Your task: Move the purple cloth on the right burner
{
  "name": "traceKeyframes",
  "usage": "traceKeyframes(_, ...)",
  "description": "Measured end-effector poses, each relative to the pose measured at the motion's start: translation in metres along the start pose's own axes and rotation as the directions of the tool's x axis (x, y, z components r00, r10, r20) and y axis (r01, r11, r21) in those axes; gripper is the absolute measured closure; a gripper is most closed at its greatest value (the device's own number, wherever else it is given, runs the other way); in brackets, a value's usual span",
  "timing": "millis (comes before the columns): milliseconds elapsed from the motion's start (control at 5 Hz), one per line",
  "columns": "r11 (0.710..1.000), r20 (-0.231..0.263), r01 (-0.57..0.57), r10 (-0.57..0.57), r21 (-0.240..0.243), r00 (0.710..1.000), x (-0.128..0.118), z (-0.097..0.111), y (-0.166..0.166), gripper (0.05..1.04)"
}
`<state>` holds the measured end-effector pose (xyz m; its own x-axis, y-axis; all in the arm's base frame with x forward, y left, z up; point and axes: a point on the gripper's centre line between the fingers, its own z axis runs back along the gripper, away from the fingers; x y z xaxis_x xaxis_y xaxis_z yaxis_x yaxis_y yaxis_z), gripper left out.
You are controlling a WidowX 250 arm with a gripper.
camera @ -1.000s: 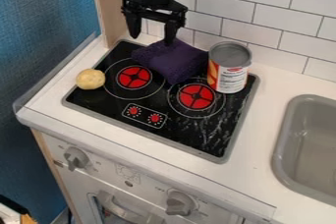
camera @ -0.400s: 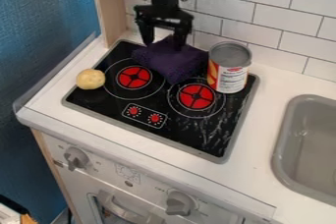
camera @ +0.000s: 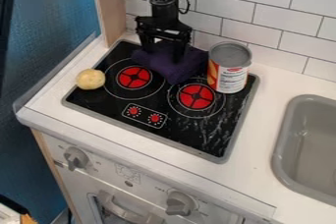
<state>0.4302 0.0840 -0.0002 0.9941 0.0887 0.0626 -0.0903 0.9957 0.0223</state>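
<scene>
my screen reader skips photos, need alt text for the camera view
A black robot hand, fingers apart, is at a purple cloth on the back of a toy stove, behind its two red burners. A can stands right of the cloth, a potato sits at the stove's left edge, and a grey sink is far right.

Lines of small print, too fine to read, run down the white label [camera: 231, 81] of an upright can [camera: 229, 52] at the rear right of a black cooktop [camera: 118, 101], under a red emblem. Tiny marks ring two red dials printed on the cooktop. Faint lettering, likewise illegible, stands beside the gray knobs [camera: 179, 203] on the white oven front [camera: 148, 196], with a small printed pattern between them.
</scene>
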Motion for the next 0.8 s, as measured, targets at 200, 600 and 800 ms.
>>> traceKeyframes(200,1.000,-0.034,-0.012,0.012,0.000,0.999,-0.014,-0.006,-0.001,0.083)
traceKeyframes(600,0.998,-0.078,-0.032,0.036,0.054,0.996,-0.045,-0.004,-0.004,0.083)
traceKeyframes(800,0.998,-0.096,-0.044,0.049,0.054,0.994,-0.061,-0.004,-0.005,0.083)
